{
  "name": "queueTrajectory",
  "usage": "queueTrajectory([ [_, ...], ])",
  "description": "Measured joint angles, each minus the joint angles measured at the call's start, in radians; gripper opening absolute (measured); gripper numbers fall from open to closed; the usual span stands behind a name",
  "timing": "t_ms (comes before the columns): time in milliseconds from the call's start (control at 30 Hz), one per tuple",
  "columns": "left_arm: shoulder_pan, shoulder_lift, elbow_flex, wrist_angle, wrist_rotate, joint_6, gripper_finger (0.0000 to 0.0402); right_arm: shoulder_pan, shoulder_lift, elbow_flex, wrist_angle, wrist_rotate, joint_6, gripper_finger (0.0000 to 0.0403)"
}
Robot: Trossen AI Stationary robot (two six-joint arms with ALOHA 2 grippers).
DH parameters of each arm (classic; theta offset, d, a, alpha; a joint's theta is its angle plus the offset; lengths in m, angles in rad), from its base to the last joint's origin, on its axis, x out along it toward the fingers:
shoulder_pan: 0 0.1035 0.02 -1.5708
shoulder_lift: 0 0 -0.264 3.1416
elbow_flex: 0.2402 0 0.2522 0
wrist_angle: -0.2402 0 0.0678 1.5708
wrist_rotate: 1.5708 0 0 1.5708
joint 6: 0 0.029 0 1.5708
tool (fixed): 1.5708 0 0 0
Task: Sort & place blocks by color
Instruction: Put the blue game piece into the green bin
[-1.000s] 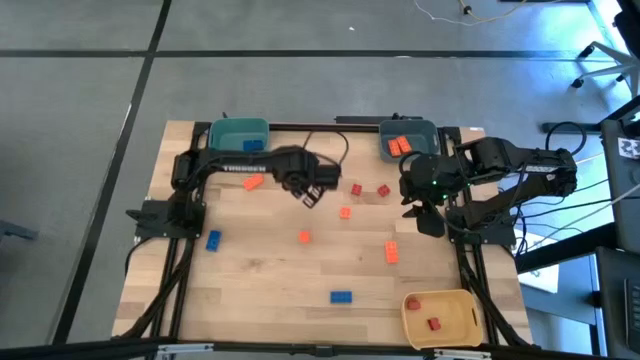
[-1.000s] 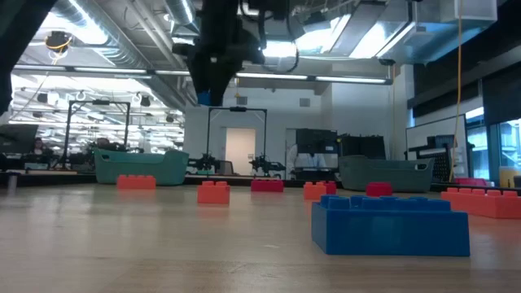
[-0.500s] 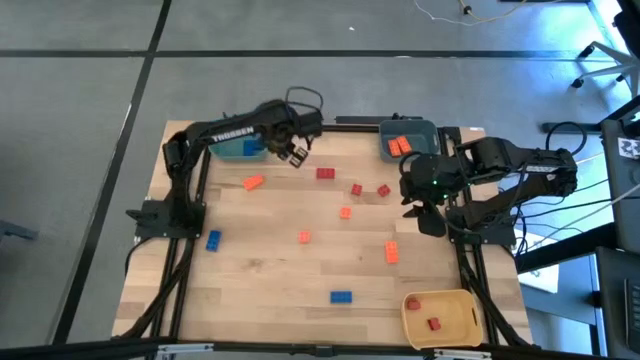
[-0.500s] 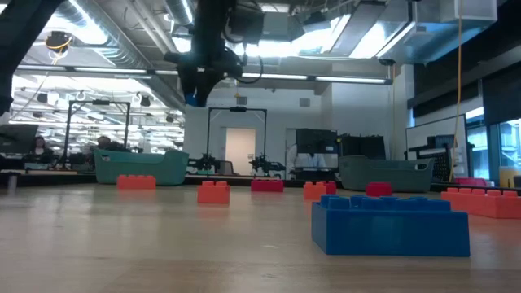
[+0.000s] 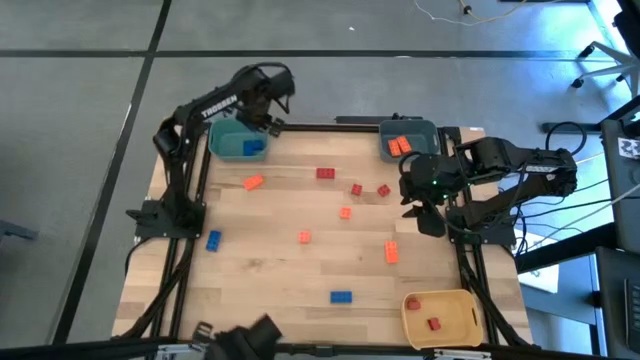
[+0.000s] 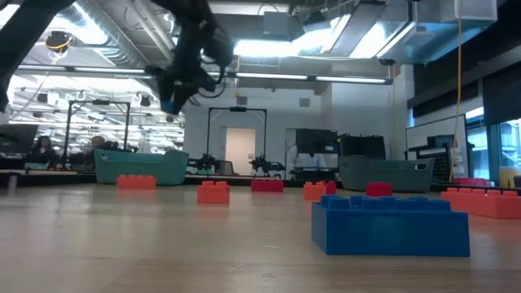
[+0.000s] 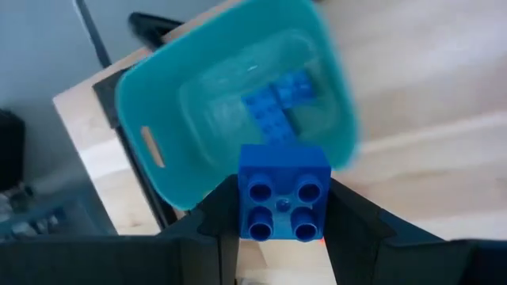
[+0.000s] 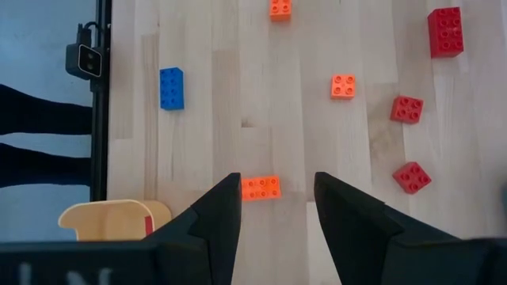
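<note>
Left end effector [image 7: 281,207] has swung from mid-bench to above the far-left teal bin [image 5: 228,139], gripping a blue block [image 7: 283,192]; drop looks next. Right end effector [image 8: 277,207] open, idle.

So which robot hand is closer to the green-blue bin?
The left gripper. It hovers over the teal bin at the table's far left corner, holding a blue block. The right gripper hangs open by the table's right edge, far across from that bin.
</note>
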Motion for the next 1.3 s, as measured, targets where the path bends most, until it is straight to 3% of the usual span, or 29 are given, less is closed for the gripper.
queueTrajectory([
  [167, 0.091, 0.001, -0.062, 0.082, 0.069, 0.032, 0.0130, 0.000, 0.000, 0.000, 0.022, 0.000, 0.001, 0.0162],
  [533, 0.199, 0.002, -0.356, 0.466, 0.264, 0.058, 0.0130, 0.000, 0.000, 0.000, 0.026, 0.000, 0.004, 0.0162],
  [800, 0.236, 0.002, -0.511, 0.641, 0.273, 0.058, 0.0130, 0.000, 0.000, 0.000, 0.080, 0.000, 0.005, 0.0162],
  [1100, 0.246, 0.002, -0.549, 0.710, 0.268, 0.069, 0.0131, 0.000, 0.000, 0.000, 0.131, -0.023, 0.005, 0.0162],
  [1300, 0.237, 0.002, -0.549, 0.690, 0.268, 0.104, 0.0187, 0.000, 0.000, 0.000, 0.131, -0.023, 0.005, 0.0162],
])
